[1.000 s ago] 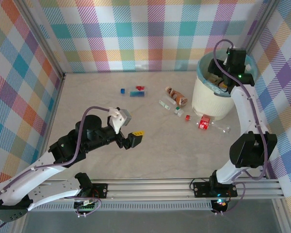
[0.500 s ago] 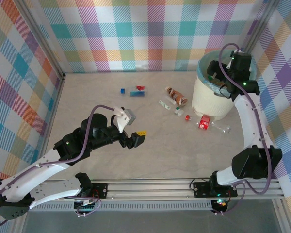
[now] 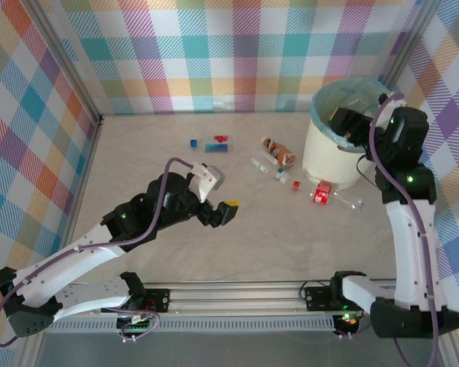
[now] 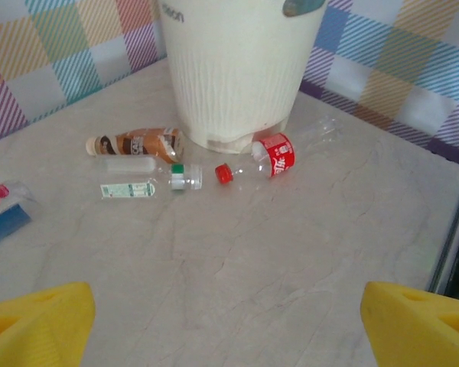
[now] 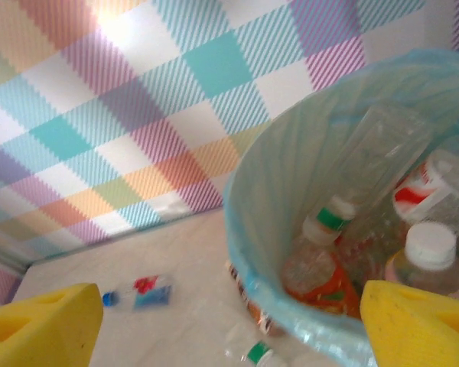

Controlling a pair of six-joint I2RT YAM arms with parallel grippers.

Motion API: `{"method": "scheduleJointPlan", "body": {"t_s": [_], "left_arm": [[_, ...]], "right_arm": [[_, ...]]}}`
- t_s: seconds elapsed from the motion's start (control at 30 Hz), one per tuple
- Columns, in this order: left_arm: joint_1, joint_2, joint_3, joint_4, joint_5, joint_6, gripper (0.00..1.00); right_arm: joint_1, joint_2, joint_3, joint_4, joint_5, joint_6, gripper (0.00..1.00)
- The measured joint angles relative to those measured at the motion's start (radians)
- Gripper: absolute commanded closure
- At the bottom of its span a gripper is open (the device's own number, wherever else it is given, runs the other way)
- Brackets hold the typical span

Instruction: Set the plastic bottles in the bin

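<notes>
Swung out toward 3 o'clock since a second ago: right arm, wrist now past the side of the bin point(image 3: 330, 160), right gripper point(image 3: 347, 122) hanging above the bag-lined mouth. Edged toward 2 o'clock in the same second: left gripper point(image 3: 223, 211), well above the table point(image 3: 138, 160) near its centre. Yellow fingers point(image 4: 34, 321) of both grippers spread wide, nothing between them.

Standing at the table's 2 o'clock corner: bin. Already inside it, seen from the right wrist: several bottles, among them an orange bottle point(image 5: 321, 279), a white-capped pink bottle point(image 5: 430, 264) and a red-and-white one point(image 5: 417, 193). Lying on the table at the bin's 7 o'clock foot: red-label bottle point(image 3: 323, 193), red cap pointing toward 9 o'clock. At the bin's 9 o'clock: brown bottle point(image 3: 278, 151), on its side, with a clear bottle point(image 3: 262, 166) near it at its 7 o'clock. Farther out toward 9 o'clock, well apart from those: blue bottle point(image 3: 216, 146).
</notes>
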Motion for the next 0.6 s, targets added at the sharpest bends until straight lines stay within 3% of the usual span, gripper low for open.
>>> {"method": "scheduleJointPlan", "body": {"t_s": [0.1,0.33,0.47,0.6], "left_arm": [[0.000,0.069,0.019,0.001,-0.009,-0.016,0.10],[0.000,0.301,0.098,-0.017,-0.046,-0.099,0.10],[0.017,0.480,0.237,-0.067,-0.093,-0.218,0.10],[0.082,0.661,0.384,-0.089,-0.062,-0.396,0.10]], "right_arm": [[0.008,-0.077,-0.096,-0.010,-0.044,0.008,0.28],[0.019,-0.150,-0.285,-0.109,-0.130,0.007,0.28],[0.029,-0.206,-0.386,-0.140,-0.168,0.028,0.28],[0.038,-0.254,-0.397,-0.140,-0.193,0.045,0.27]]}}
